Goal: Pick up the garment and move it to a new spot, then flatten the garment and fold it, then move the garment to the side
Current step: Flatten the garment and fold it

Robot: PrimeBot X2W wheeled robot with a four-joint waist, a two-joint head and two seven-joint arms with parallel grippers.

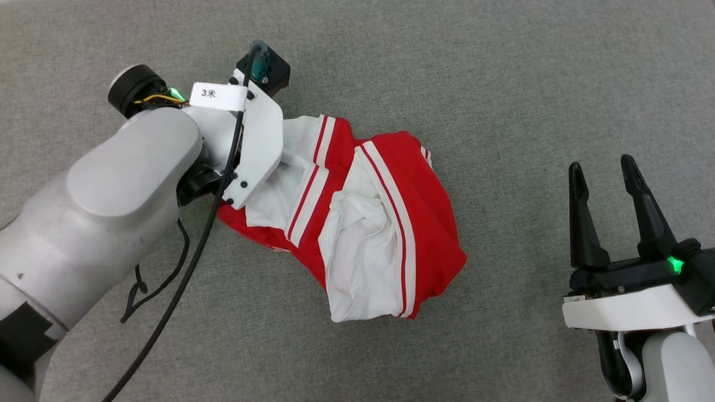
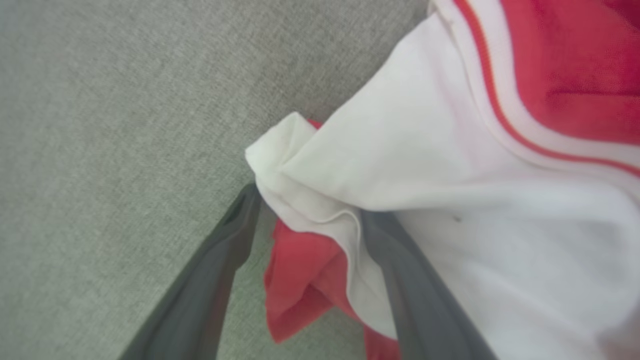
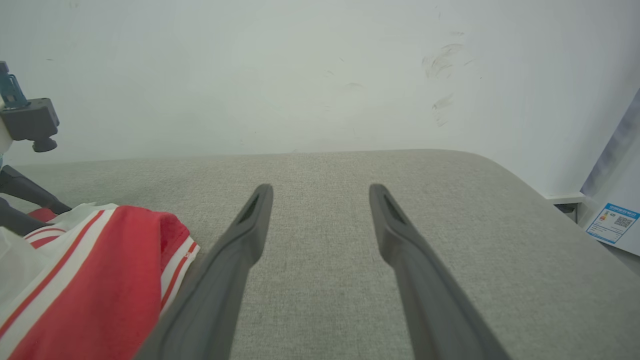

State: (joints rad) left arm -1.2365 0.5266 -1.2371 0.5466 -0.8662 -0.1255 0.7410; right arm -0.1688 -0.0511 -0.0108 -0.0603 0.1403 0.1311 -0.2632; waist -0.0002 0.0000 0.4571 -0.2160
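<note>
Red jersey (image 1: 424, 223) lies crumpled on grey fabric tabletop (image 1: 503, 84), centre-left. Left gripper (image 2: 307, 210) sits at its left edge, 2 fingers spread wide astride a white fold, not pinching it. Right gripper (image 1: 601, 163) is well apart to the right, fingers wide, holding nothing.

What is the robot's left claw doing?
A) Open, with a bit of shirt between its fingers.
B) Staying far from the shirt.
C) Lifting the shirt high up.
A: the left gripper stands open, a bunched fold of the garment between its fingers, the rest lying on the grey surface.
</note>
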